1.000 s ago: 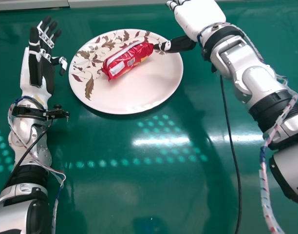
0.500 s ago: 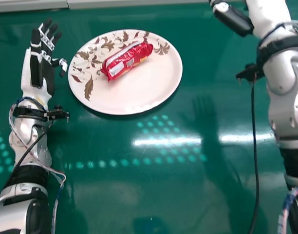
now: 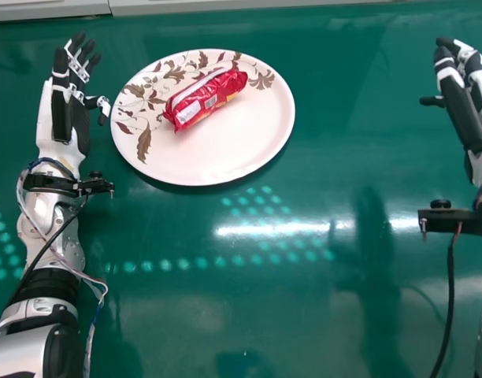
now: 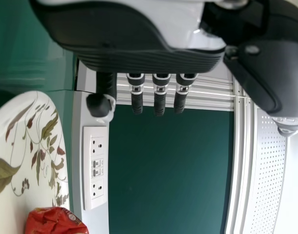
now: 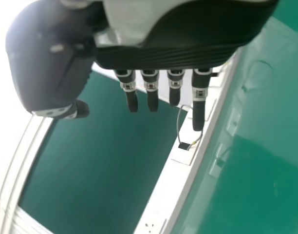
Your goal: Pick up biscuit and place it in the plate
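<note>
Biscuit packet (image 3: pixel 205 98) rests on leaf-patterned plate (image 3: pixel 225 150); my right hand (image 3: pixel 464 102), straight-fingered and empty, has withdrawn rightward. My left hand (image 3: pixel 69 106), left of plate, relaxed. Placing looks done.

The red biscuit packet (image 3: pixel 205 98) lies on the leaf-patterned plate (image 3: pixel 241 142), between left hand (image 3: pixel 79 124) and right hand (image 3: pixel 462 109).

Glossy, crinkled plastic wrapper (image 3: pixel 205 98) (foil-like) on smooth, shiny plate (image 3: pixel 217 161).

The high head view looks down, low wrist views forward; head and left share plate (image 3: pixel 217 153).
</note>
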Controlling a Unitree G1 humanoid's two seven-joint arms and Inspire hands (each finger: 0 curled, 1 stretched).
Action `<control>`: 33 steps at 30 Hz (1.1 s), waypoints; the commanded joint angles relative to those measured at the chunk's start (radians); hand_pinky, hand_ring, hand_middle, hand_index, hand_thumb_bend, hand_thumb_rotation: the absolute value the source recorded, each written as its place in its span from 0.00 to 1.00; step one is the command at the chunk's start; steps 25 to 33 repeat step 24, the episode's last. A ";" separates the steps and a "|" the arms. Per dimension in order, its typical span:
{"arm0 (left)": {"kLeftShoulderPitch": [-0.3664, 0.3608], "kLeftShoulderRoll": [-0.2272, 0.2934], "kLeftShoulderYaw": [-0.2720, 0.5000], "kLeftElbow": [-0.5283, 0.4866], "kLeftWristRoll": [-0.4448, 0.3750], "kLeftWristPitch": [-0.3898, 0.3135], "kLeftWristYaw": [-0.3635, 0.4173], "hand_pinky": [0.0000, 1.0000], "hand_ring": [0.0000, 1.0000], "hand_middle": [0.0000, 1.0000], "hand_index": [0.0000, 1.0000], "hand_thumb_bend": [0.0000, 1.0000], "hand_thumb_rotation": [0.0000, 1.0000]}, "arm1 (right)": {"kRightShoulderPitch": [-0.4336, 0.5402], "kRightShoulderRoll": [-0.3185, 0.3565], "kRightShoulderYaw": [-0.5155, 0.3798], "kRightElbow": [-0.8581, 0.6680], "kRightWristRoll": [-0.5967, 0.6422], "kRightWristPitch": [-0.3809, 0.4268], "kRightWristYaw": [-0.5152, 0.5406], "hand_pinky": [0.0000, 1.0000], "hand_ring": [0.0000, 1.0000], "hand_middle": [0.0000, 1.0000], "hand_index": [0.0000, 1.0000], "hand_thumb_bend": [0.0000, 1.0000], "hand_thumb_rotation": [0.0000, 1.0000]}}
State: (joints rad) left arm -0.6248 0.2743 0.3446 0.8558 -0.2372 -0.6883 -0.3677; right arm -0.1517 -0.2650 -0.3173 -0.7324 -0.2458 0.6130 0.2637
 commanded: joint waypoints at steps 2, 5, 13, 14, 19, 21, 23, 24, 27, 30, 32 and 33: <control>0.053 -0.038 -0.009 0.009 -0.023 0.003 -0.016 0.00 1.00 1.00 1.00 0.99 0.97 | 0.070 0.051 -0.032 -0.019 0.065 -0.061 -0.036 0.80 0.92 1.00 1.00 0.52 0.45; 0.057 -0.049 -0.010 0.001 -0.025 -0.002 -0.016 0.00 1.00 1.00 1.00 1.00 0.97 | 0.114 0.053 -0.040 0.009 0.102 -0.141 -0.049 0.79 0.93 1.00 1.00 0.48 0.49; 0.034 -0.061 -0.022 0.058 -0.016 -0.007 -0.030 0.00 0.99 0.99 1.00 1.00 0.95 | 0.174 0.072 -0.010 0.134 0.123 -0.385 -0.127 0.92 0.97 1.00 1.00 0.41 0.49; 0.032 -0.064 -0.023 0.059 -0.013 -0.011 -0.027 0.00 0.97 0.96 1.00 1.00 0.94 | 0.177 0.072 -0.004 0.147 0.127 -0.404 -0.131 0.91 0.96 1.00 1.00 0.39 0.49; 0.030 -0.065 -0.026 0.061 -0.003 -0.008 -0.013 0.00 0.82 0.85 0.91 1.00 0.91 | 0.186 0.077 0.009 0.166 0.170 -0.436 -0.136 0.95 0.98 1.00 1.00 0.34 0.45; 0.031 -0.064 -0.028 0.059 0.002 -0.010 -0.009 0.00 0.79 0.83 0.87 1.00 0.91 | 0.191 0.078 0.009 0.176 0.184 -0.452 -0.138 0.97 0.98 1.00 1.00 0.32 0.44; 0.035 -0.067 -0.028 0.053 0.001 -0.009 -0.005 0.00 0.77 0.82 0.85 1.00 0.90 | 0.195 0.082 0.009 0.188 0.197 -0.467 -0.143 0.99 0.99 1.00 0.99 0.31 0.43; 0.037 -0.068 -0.028 0.052 0.000 -0.011 -0.004 0.00 0.76 0.81 0.84 1.00 0.90 | 0.196 0.081 0.010 0.190 0.199 -0.470 -0.145 1.00 0.99 1.00 0.99 0.31 0.42; 0.037 -0.068 -0.028 0.052 0.000 -0.011 -0.004 0.00 0.76 0.81 0.84 1.00 0.90 | 0.196 0.081 0.010 0.190 0.199 -0.470 -0.145 1.00 0.99 1.00 0.99 0.31 0.42; 0.037 -0.068 -0.028 0.052 0.000 -0.011 -0.004 0.00 0.76 0.81 0.84 1.00 0.90 | 0.196 0.081 0.010 0.190 0.199 -0.470 -0.145 1.00 0.99 1.00 0.99 0.31 0.42; 0.037 -0.068 -0.028 0.052 0.000 -0.011 -0.004 0.00 0.76 0.81 0.84 1.00 0.90 | 0.196 0.081 0.010 0.190 0.199 -0.470 -0.145 1.00 0.99 1.00 0.99 0.31 0.42; 0.037 -0.068 -0.028 0.052 0.000 -0.011 -0.004 0.00 0.76 0.81 0.84 1.00 0.90 | 0.196 0.081 0.010 0.190 0.199 -0.470 -0.145 1.00 0.99 1.00 0.99 0.31 0.42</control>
